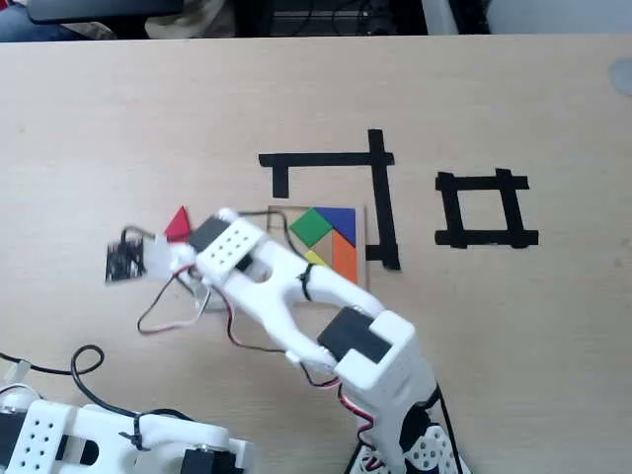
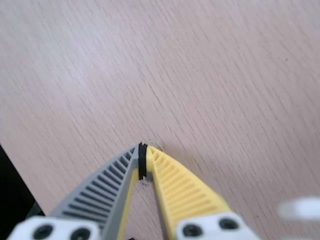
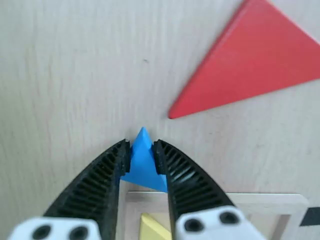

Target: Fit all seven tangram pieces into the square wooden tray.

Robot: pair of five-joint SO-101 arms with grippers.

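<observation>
1. Across the middle of the high view, we are seeing the right arm (image 1: 296,296) lying stretched from the lower centre of the frame over the left part of the square wooden tray (image 1: 361,227), which is sitting on the table (image 1: 148,118) just left of centre.
2. We are finding the right end effector (image 3: 142,147) clamped on a light blue triangle (image 3: 142,170), with both black fingers pressing its sides and its tip poking out between them.
3. We are noticing a red triangle (image 1: 178,225) lying flat on the table to the left of the tray, near the light blue triangle's tip but apart from it.
4. We are counting four pieces showing inside the tray: a green square (image 1: 311,227), a dark blue piece (image 1: 341,219), an orange piece (image 1: 344,255) and a yellow piece (image 1: 316,259).
5. We are spotting the left arm (image 1: 99,439) resting in the lower left corner of the high view, well apart from the tray.
6. We are seeing the left end effector (image 2: 143,155) fully closed over bare table, its grey and yellow fingers meeting at the tips and gripping nothing.
7. We are also seeing black tape marks (image 1: 380,197) bordering the tray above and to the right.
</observation>
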